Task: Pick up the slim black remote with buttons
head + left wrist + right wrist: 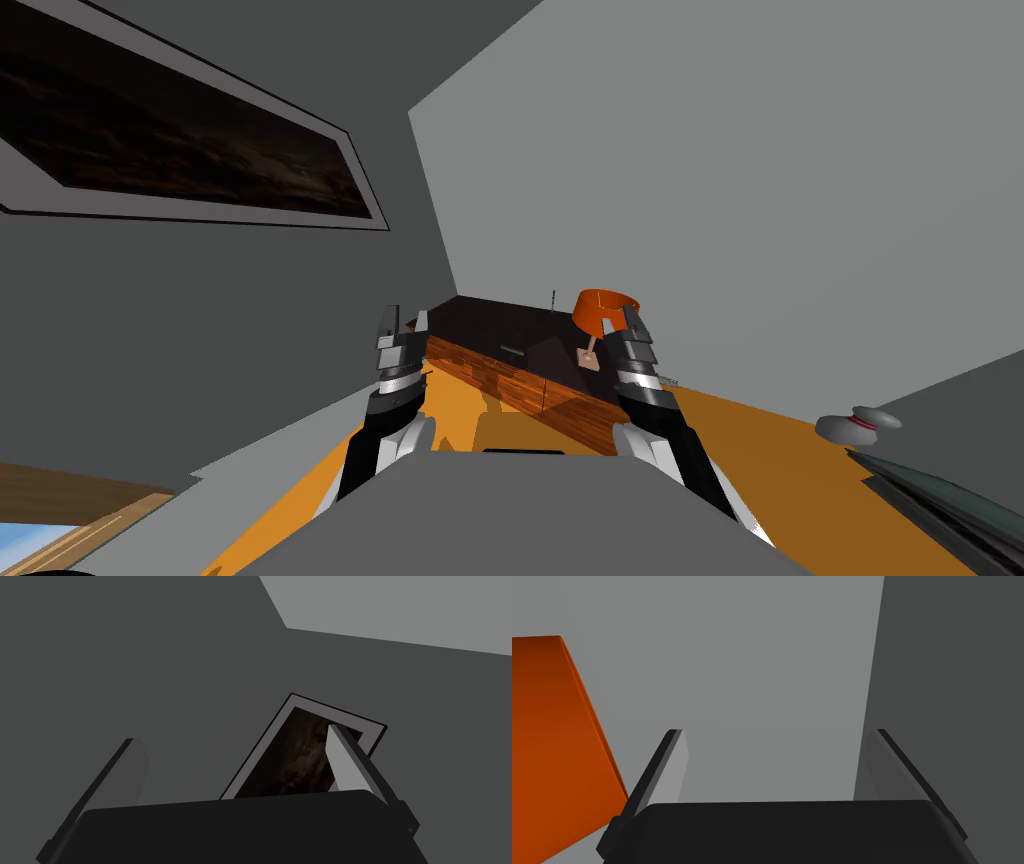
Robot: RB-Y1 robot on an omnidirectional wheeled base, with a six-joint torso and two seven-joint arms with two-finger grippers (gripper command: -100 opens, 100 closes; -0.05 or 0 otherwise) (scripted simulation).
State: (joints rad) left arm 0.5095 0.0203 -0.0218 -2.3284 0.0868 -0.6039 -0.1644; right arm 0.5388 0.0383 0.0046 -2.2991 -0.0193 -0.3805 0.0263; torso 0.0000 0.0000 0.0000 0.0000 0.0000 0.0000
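A slim dark remote lies on the dark top of a wooden sideboard that stands in the room's corner ahead of me. Both arms are raised in front of the sideboard. My left gripper hangs over the sideboard's left end, left of the remote, and its fingers stand open and empty. My right gripper is to the remote's right, close beside an orange lampshade, also open with nothing between the fingers. The lampshade is near one of its fingers.
The lamp's pale base and a thin dark rod stand on the sideboard right of the remote. A grey rounded object with a red band sits at the far right above a dark green edge. The floor is orange.
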